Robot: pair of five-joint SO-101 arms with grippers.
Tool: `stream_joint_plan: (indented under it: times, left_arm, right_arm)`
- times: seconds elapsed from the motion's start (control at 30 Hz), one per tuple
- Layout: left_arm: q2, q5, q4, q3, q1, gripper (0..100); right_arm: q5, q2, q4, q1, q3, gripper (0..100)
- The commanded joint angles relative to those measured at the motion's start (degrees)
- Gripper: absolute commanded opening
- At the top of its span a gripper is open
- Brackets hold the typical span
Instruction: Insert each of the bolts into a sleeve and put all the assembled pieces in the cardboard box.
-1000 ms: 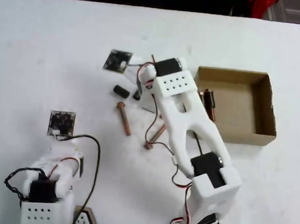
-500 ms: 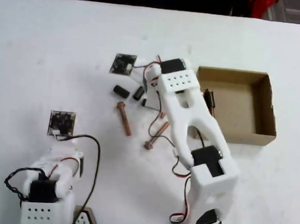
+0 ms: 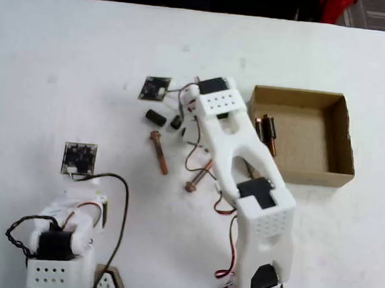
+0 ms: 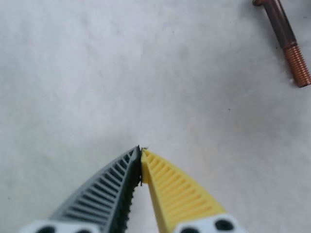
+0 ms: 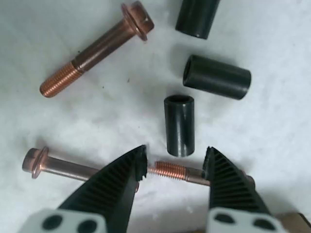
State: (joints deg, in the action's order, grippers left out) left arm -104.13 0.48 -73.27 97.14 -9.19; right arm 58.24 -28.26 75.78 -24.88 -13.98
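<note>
My right gripper [image 5: 176, 151] stood partly open. A black sleeve [image 5: 179, 125] lay just ahead between its fingers, and the threaded end of a bolt [image 5: 167, 170] crossed between the tips. My left gripper [image 4: 141, 154] was closed above the table [image 3: 67, 41]. Over the last second my right elbow had shifted slightly toward the left arm. The cardboard box [image 3: 318, 175] sat on the white table beside my right arm, with a dark room behind.

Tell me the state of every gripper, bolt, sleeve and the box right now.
Left gripper: shut, empty, above bare table.
Right gripper: open, empty.
Sleeves: lying on their sides, unfilled.
Bolts: loose on the table, not inserted.
Cardboard box: open-topped, holding assembled pieces.
</note>
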Motion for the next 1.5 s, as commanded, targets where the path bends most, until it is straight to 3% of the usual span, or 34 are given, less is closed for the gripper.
stream_joint_plan:
  times: [0.0,0.73,0.93,1.37,1.47]
  left_arm:
    - [-0.57,0.62,-0.35,-0.09,0.13,2]
    - [-0.57,0.62,-0.35,-0.09,0.13,2]
    - [-0.57,0.62,-0.35,-0.09,0.13,2]
    - [-0.57,0.62,-0.35,-0.09,0.13,2]
    - [-0.57,0.62,-0.35,-0.09,0.13,2]
  right_arm:
    - [0.44,-2.07,-0.66,-1.36,-5.45,17.3]
    - [0.44,-17.01,-0.66,-0.75,-20.22,16.9]
    - [0.44,-19.21,-0.4,0.57,-22.15,2.7]
    - [0.26,-10.15,8.66,-0.66,-22.24,1.6]
    - [-3.34,-5.49,9.89,-0.66,-22.24,1.6]
